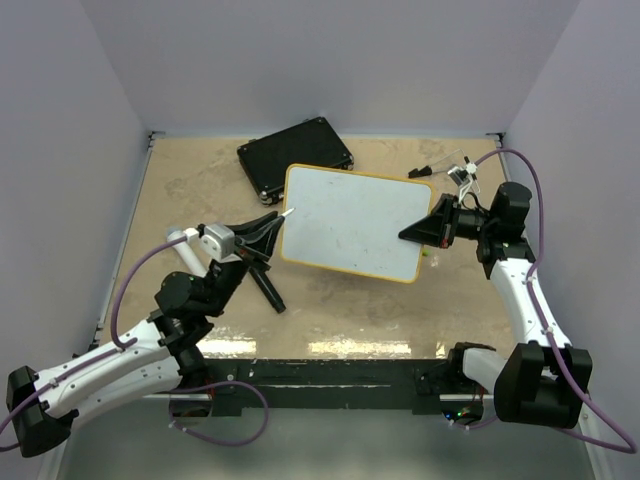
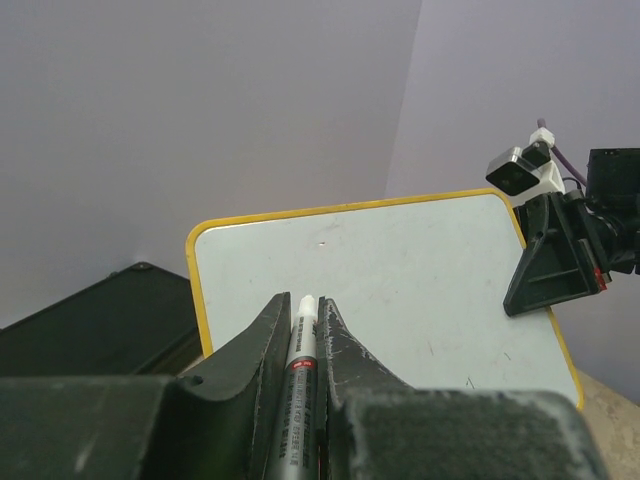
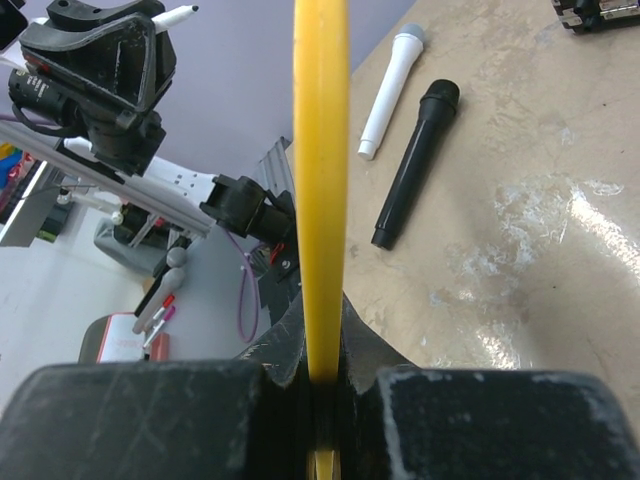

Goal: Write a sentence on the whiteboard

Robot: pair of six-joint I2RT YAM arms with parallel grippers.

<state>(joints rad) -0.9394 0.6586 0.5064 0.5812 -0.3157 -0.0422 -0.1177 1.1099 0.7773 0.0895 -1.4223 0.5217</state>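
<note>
Yellow-rimmed whiteboard (image 1: 350,225) clamped edge-on by right pincer (image 1: 408,234); left pincer (image 1: 272,222) grips marker (image 2: 302,340), its print unreadable.

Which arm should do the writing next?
Left. The left claw grips the marker, its tip right by the whiteboard's edge. The right claw is busy clamping the board's opposite edge.
</note>
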